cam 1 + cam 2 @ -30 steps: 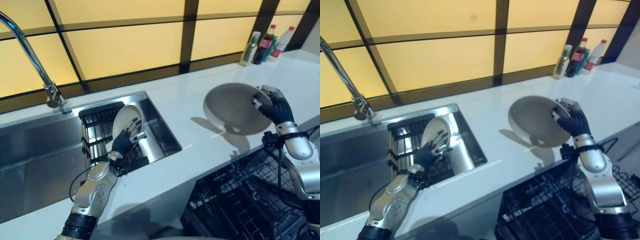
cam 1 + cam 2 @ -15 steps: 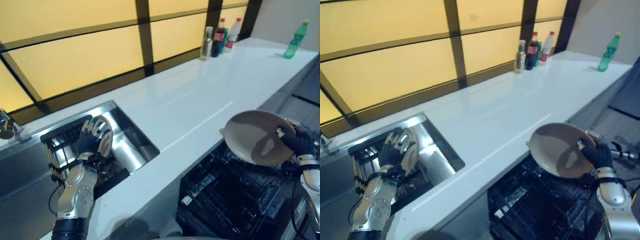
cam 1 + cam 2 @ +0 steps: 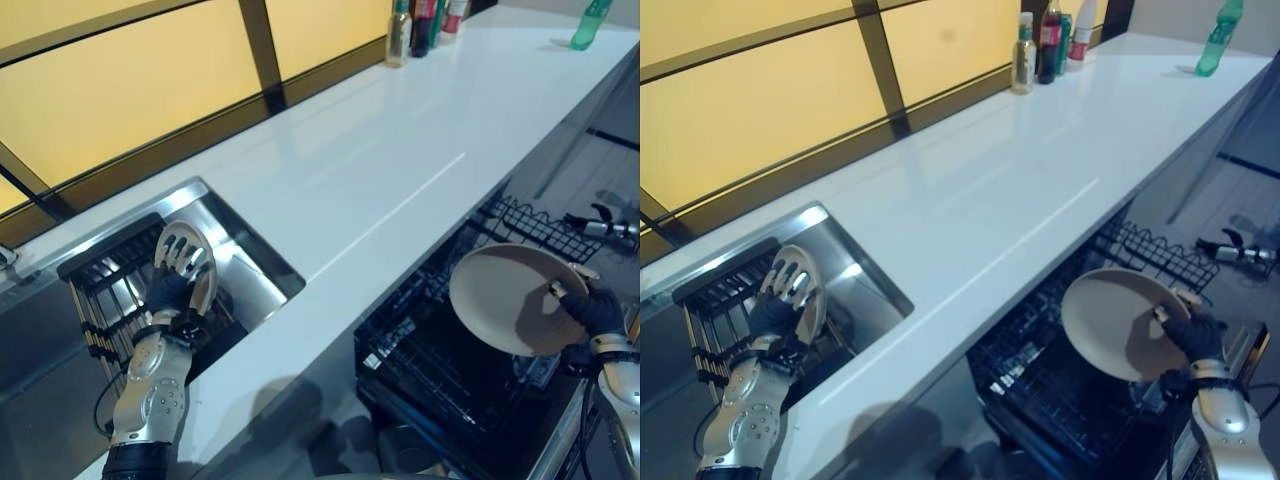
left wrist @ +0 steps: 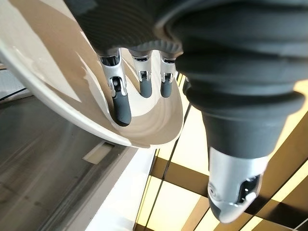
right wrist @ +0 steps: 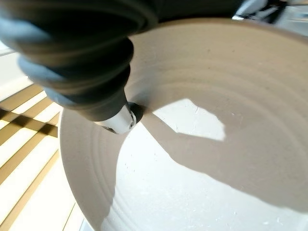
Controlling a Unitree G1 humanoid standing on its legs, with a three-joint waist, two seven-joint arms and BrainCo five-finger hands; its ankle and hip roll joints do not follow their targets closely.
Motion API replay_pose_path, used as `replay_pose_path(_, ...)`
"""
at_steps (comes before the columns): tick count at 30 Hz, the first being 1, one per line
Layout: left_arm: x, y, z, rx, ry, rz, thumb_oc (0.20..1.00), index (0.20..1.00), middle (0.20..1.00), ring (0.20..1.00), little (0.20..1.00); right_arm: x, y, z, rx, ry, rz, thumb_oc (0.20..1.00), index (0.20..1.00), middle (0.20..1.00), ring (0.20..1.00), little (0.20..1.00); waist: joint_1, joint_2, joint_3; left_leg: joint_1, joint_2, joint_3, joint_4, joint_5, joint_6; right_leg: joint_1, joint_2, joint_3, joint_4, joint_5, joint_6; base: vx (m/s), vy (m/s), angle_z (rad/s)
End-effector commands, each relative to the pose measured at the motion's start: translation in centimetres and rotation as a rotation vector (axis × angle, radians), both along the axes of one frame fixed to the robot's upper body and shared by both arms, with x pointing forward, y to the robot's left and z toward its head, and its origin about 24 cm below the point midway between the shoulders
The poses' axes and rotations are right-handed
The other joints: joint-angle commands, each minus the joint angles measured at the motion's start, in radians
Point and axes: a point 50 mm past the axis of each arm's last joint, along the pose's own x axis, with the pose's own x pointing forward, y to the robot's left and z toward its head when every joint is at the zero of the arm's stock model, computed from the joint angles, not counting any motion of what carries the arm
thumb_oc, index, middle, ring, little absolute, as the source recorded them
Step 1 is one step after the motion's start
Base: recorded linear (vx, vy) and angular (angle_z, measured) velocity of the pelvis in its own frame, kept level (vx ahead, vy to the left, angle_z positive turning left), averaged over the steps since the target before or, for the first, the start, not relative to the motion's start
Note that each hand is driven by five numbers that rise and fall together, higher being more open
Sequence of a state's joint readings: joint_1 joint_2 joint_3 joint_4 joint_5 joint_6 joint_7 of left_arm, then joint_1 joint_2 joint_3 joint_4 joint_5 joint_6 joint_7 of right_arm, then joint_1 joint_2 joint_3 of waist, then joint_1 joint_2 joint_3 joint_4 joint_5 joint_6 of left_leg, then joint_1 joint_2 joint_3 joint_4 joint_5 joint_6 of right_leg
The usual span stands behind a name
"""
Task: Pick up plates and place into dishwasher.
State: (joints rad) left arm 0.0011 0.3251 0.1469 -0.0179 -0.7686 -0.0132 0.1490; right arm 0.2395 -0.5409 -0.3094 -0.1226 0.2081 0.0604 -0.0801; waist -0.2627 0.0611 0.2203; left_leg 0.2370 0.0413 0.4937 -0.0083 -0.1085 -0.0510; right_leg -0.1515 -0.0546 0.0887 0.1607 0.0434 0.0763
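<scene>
A pale plate (image 3: 209, 280) stands on edge in the black rack (image 3: 105, 290) inside the sink. My left hand (image 3: 172, 285) rests on its face, fingers (image 4: 120, 103) straight against the plate (image 4: 48, 86) and the thumb held apart. At the lower right, my right hand (image 3: 592, 312) is shut on the rim of a large beige plate (image 3: 505, 300), its thumb (image 5: 118, 120) pressing the inner face (image 5: 216, 183). That plate hangs tilted just above the pulled-out black wire rack of the dishwasher (image 3: 420, 345).
The white counter (image 3: 380, 170) runs between the steel sink (image 3: 255, 290) and the dishwasher below its front edge. Several bottles (image 3: 400, 30) and a green bottle (image 3: 588, 25) stand far back. A dark object (image 3: 600, 227) lies on the floor at right.
The camera has swung right and down. My right hand has carried the beige plate from over the counter down to above the dishwasher rack. My left hand stays on the plate in the sink.
</scene>
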Motion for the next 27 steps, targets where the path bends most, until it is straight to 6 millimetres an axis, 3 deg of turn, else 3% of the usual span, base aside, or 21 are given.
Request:
replay_pose_path(1,-1.8,1.2,0.2,0.013,-0.033,0.044,1.0,1.0,1.0,1.0,1.0,-0.3,-0.1,1.4,-0.072,-0.074,0.011,0.2,0.2,0.2,0.2,0.2,-0.014,-0.034,-0.032,-0.092,-0.012,-0.051,0.301,-0.239,0.15,0.017,-0.071,-0.082,-0.076,-0.002,0.094,0.11,0.019,0.01)
replay_pose_path(7,-2.2,0.8,-0.4,-0.014,-0.016,0.062,1.0,1.0,1.0,1.0,1.0,-1.1,-1.0,0.0,-0.248,0.038,-0.117,0.2,0.2,0.2,0.2,0.2,-0.016,-0.013,0.004,-0.112,-0.012,-0.057,0.333,-0.241,0.151,-0.011,-0.098,-0.084,-0.035,-0.005,0.106,0.06,0.032,0.0)
replay_pose_path(12,-2.3,0.2,-0.5,-0.052,-0.017,0.059,1.0,1.0,1.0,1.0,1.0,-2.0,-2.7,-0.5,-0.561,0.161,-0.258,0.2,0.2,0.2,0.2,0.2,-0.016,0.027,0.042,-0.135,-0.021,-0.066,0.349,-0.231,0.151,-0.031,-0.119,-0.082,-0.007,-0.007,0.114,0.04,0.079,-0.03)
replay_pose_path(20,-2.5,-0.9,-0.7,-0.104,-0.019,0.047,1.0,1.0,1.0,1.0,1.0,-2.1,-3.5,-1.4,-0.73,0.239,-0.357,0.2,0.2,0.2,0.2,0.2,-0.001,0.073,0.075,-0.165,-0.033,-0.077,0.369,-0.218,0.146,-0.052,-0.143,-0.083,0.019,-0.013,0.116,0.03,0.061,0.01)
replay_pose_path(27,-2.5,-1.5,-0.9,-0.137,-0.021,0.033,1.0,1.0,1.0,1.0,1.0,-1.8,-3.3,-1.5,-0.832,0.263,-0.318,0.2,0.2,0.2,0.2,0.2,0.008,0.097,0.095,-0.188,-0.04,-0.088,0.378,-0.206,0.141,-0.056,-0.153,-0.083,0.022,-0.016,0.115,0.0,0.041,0.01)
